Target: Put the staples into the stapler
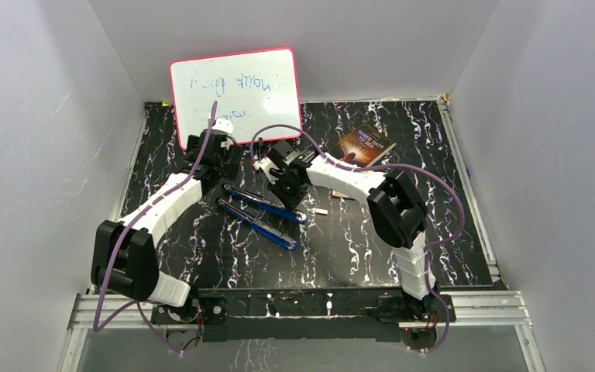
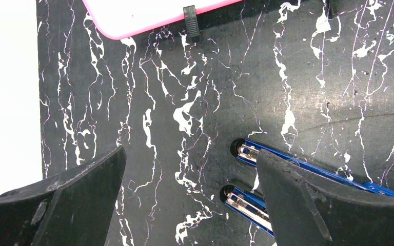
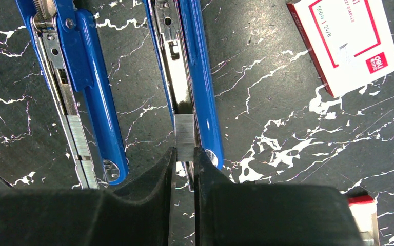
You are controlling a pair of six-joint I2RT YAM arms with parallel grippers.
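Observation:
Two blue staplers lie on the black marbled table, side by side. In the right wrist view my right gripper (image 3: 184,154) is shut on a short silvery strip of staples (image 3: 185,134). It holds the strip over the metal channel of the right-hand stapler (image 3: 199,77). The left-hand stapler (image 3: 90,97) lies beside it with a ribbed silvery piece in its rail (image 3: 77,136). My left gripper (image 2: 190,174) is open and empty well above the table, near the staplers' far-left ends (image 2: 246,152). Its right finger (image 2: 328,205) overlaps the blue staplers.
A small white box with a pink-red label (image 3: 346,41) lies to the right of the staplers. A pink-rimmed whiteboard (image 1: 236,93) leans at the back. A dark book (image 1: 366,145) lies at the back right. White walls enclose the table.

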